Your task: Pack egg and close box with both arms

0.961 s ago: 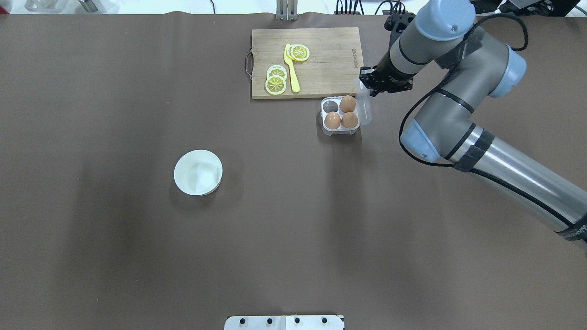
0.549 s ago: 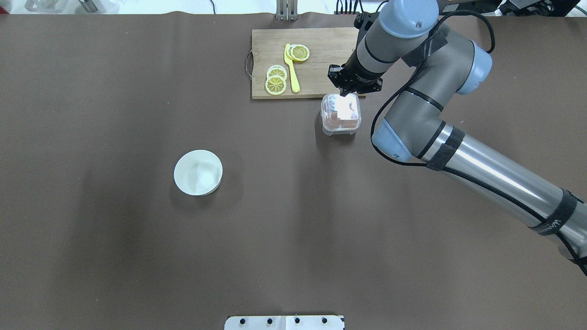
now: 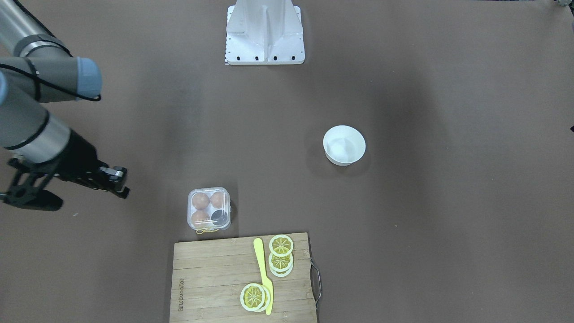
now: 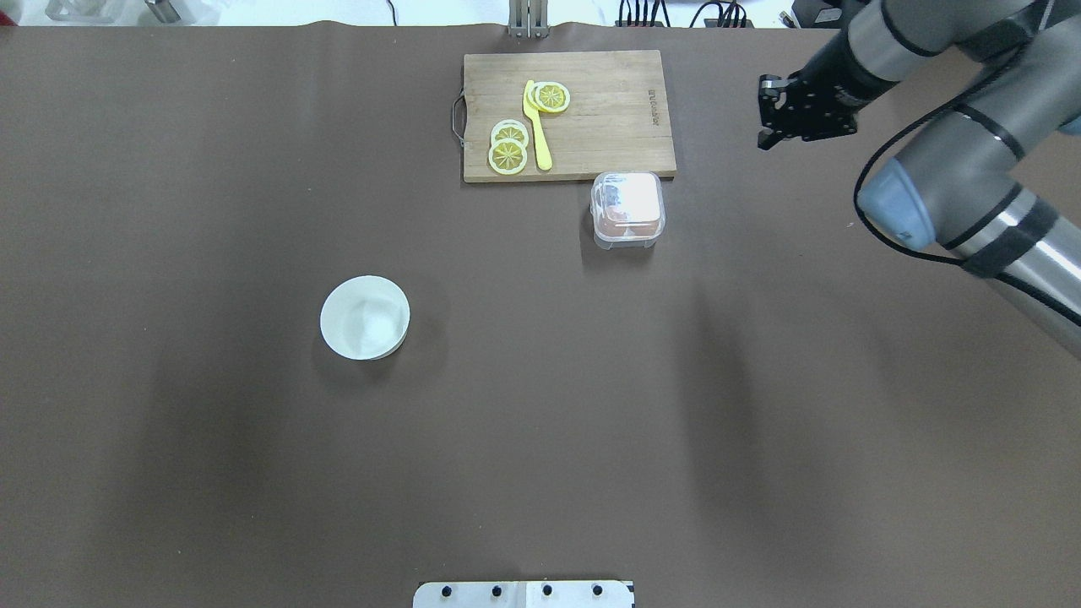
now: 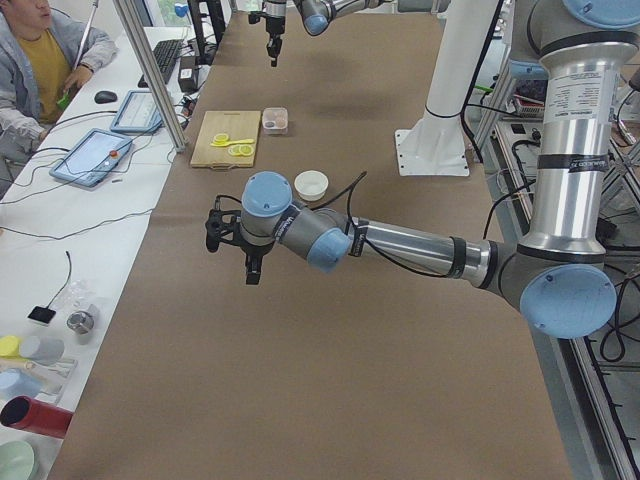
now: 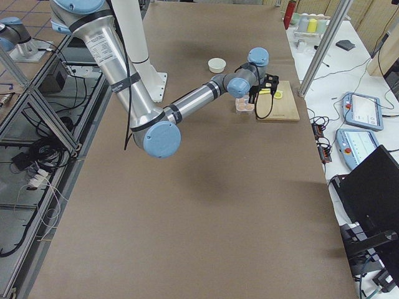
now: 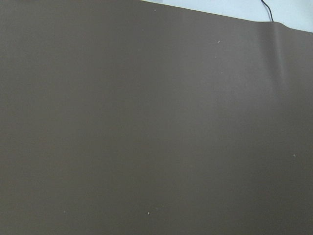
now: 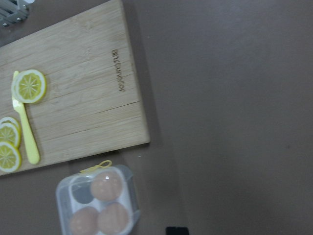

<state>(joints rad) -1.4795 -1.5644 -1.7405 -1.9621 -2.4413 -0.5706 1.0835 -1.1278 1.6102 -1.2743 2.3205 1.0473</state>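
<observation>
The box (image 4: 627, 209) stands just in front of the cutting board with its clear lid down; it also shows in the front-facing view (image 3: 209, 209) and in the right wrist view (image 8: 98, 203). Through the lid I see three light-brown eggs (image 3: 200, 200) in three cups, and one cup (image 3: 219, 216) is empty. The yellow clasp (image 3: 207, 231) hangs on the board side. My right gripper (image 4: 763, 142) is raised to the right of the box, apart from it, and looks shut and empty. My left gripper (image 5: 250, 270) hovers over bare table far from the box; I cannot tell whether it is open.
A wooden cutting board (image 4: 591, 110) carries lemon slices (image 4: 508, 148) and a yellow knife (image 4: 537, 135). A white bowl (image 4: 365, 317) sits left of centre. The white pedestal (image 3: 264, 31) stands at the robot's edge. An operator (image 5: 40, 50) sits beside the table.
The lid stood open with the right gripper at it, then was pushed down shut. The right gripper has since pulled away to the right.
</observation>
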